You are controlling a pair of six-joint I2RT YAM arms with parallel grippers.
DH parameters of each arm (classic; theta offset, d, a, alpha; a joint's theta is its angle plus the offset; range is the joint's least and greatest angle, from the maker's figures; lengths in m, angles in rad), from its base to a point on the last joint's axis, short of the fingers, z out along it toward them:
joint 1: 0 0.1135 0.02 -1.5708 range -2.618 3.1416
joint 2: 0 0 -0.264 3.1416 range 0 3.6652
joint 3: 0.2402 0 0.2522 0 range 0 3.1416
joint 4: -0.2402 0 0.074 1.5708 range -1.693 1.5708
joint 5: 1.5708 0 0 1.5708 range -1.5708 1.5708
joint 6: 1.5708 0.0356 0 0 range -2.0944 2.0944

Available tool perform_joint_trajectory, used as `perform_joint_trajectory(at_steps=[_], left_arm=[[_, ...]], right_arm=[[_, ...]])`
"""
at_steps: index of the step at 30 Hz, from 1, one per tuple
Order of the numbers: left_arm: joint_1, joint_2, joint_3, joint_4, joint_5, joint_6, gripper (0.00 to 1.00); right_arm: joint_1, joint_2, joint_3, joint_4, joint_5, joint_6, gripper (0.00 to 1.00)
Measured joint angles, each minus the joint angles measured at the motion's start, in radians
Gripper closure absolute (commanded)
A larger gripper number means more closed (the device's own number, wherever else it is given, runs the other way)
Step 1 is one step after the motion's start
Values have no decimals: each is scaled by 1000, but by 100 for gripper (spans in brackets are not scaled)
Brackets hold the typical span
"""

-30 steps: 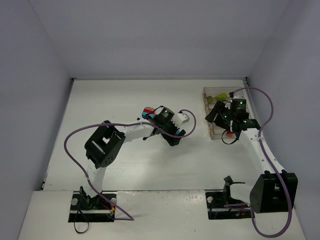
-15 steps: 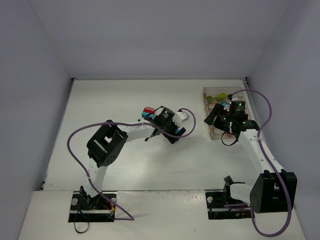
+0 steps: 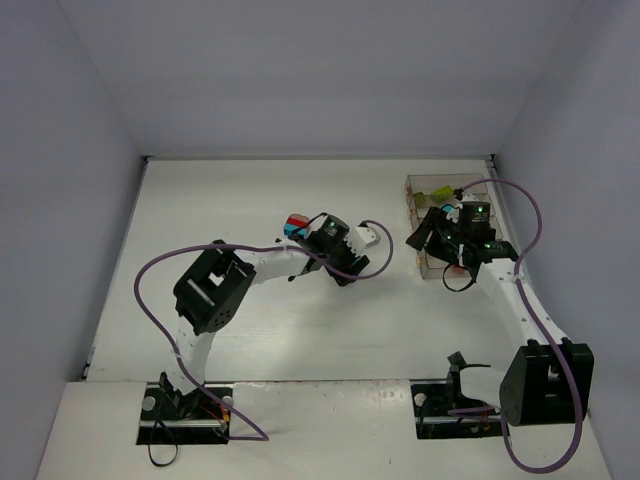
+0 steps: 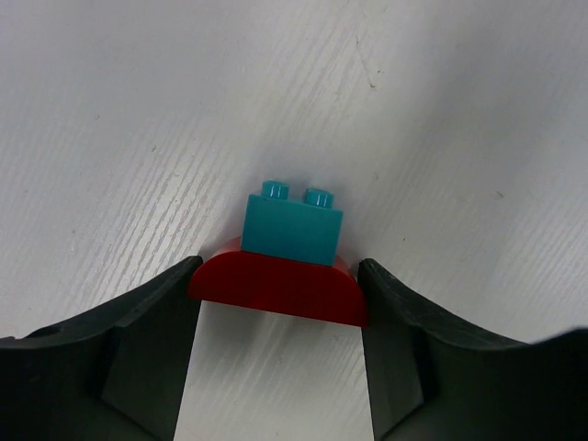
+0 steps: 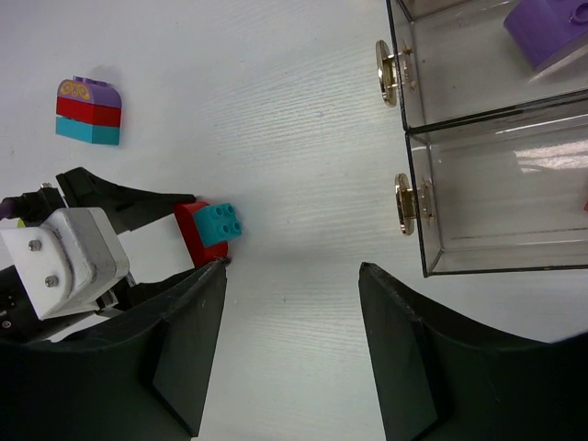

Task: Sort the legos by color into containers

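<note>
A red curved brick with a teal brick (image 4: 292,225) on top lies on the table between my left gripper's (image 4: 276,276) fingertips, which touch both its ends. The right wrist view shows this clump (image 5: 207,234) with a left finger (image 5: 129,207) beside it; from above the left gripper (image 3: 345,275) hides it. A purple-red-teal clump (image 5: 87,110) sits apart, up-left (image 3: 297,224). My right gripper (image 5: 292,266) is open and empty, hovering just left of the containers (image 5: 478,119) (image 3: 425,185). One bin holds a purple brick (image 5: 551,28).
The bins stand in a row at the right back, with green pieces (image 3: 440,195) in the far one and a red piece (image 3: 457,266) in the near one. Brass latches (image 5: 390,64) stick out of the bin walls. White walls enclose the table.
My right gripper has hardly moved, beside the bins. My left wrist has turned slightly over the red-and-teal clump. The bricks have not moved.
</note>
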Motion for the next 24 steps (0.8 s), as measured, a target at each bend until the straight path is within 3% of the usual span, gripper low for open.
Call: perform_joint_trajectory(at_steps=[2, 6, 13, 18, 24], left_arm=[[0, 0, 0, 0, 4, 3, 48], [0, 0, -4, 6, 4, 2, 67], [4, -62, -110, 76, 3, -16, 70], [19, -206, -269, 136, 18, -51, 70], [57, -371, -342, 257, 82, -97, 70]], right_arm=[[0, 0, 0, 2, -4, 0, 44], [0, 0, 0, 3, -12, -1, 44], [52, 24, 1, 7, -37, 0, 48], [110, 79, 33, 8, -97, 26, 49], [162, 154, 114, 19, -217, 52, 43]])
